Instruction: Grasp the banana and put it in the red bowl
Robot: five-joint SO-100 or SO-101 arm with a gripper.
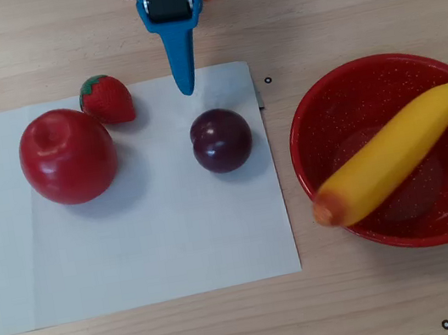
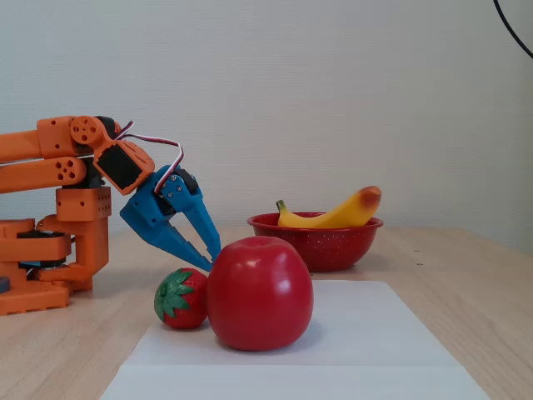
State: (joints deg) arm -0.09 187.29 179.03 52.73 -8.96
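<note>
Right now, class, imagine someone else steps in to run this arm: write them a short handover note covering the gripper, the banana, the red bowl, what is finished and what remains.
Gripper: nearly closed and empty, angled down over the white paper, near the strawberry and plum.
Banana: lying across the red bowl, its orange tip poking past the rim in the overhead view, green stem at the opposite rim.
Done: banana is in the bowl and released.
Left: likely nothing but parking the arm; nudge the banana only if you want it fully inside. The apple is not part of the job.
</note>
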